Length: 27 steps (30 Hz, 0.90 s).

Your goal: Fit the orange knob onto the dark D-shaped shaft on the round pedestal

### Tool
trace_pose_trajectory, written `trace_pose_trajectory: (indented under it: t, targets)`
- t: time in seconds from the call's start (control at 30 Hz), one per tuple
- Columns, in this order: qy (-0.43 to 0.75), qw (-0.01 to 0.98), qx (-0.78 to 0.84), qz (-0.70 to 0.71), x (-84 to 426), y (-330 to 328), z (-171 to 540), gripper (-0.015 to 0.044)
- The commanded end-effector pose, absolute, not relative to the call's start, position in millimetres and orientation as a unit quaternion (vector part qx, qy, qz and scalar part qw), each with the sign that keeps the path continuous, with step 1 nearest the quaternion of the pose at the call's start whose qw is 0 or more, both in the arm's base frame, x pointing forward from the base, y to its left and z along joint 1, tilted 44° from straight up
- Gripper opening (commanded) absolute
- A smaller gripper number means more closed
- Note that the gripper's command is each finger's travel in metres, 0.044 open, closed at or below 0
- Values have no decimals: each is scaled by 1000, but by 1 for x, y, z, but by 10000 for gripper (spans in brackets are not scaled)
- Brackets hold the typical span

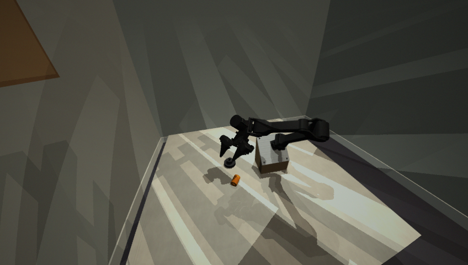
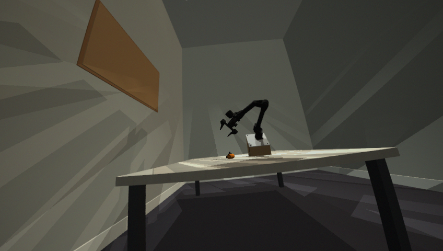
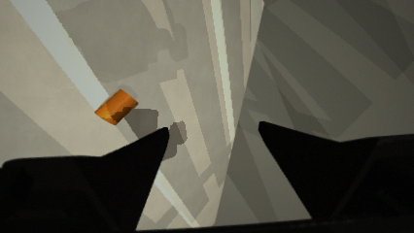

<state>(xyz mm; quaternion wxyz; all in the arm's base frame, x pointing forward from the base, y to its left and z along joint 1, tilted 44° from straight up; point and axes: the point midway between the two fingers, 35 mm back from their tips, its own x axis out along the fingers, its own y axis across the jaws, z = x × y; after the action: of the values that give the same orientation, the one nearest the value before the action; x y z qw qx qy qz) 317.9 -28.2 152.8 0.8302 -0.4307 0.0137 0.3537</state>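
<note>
The orange knob (image 1: pixel 235 180) (image 2: pixel 230 156) (image 3: pixel 117 107) is a cylinder lying on its side on the table, close to the pedestal. The dark round pedestal (image 1: pixel 229 165) stands flat on the table; its short shaft points up and also shows just behind the knob in the exterior view. The pedestal is not visible in the wrist view. My gripper (image 1: pixel 227 158) (image 2: pixel 224 132) (image 3: pixel 214 128) is open and empty, with its fingers wide apart. It hangs well above the table and is tilted. In the wrist view the knob is beyond the left finger, outside the gap.
The arm's base stands on a box with a pale metal top (image 1: pixel 272 155) (image 2: pixel 258 140), to the right of the knob and pedestal. The pale table (image 1: pixel 184 210) (image 2: pixel 186 171) carries striped light and arm shadows. An orange-brown panel (image 1: pixel 22 46) (image 2: pixel 124 59) hangs on the left wall.
</note>
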Motion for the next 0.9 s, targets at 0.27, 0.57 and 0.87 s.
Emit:
trace_pose_trajectory:
  t: [0.27,0.57,0.87]
  targets:
    - [383,788,-7,483,305,56,32,440]
    - [383,788,-7,483,305,56,32,440]
    - [382,788,-6,483,308,72,15,440]
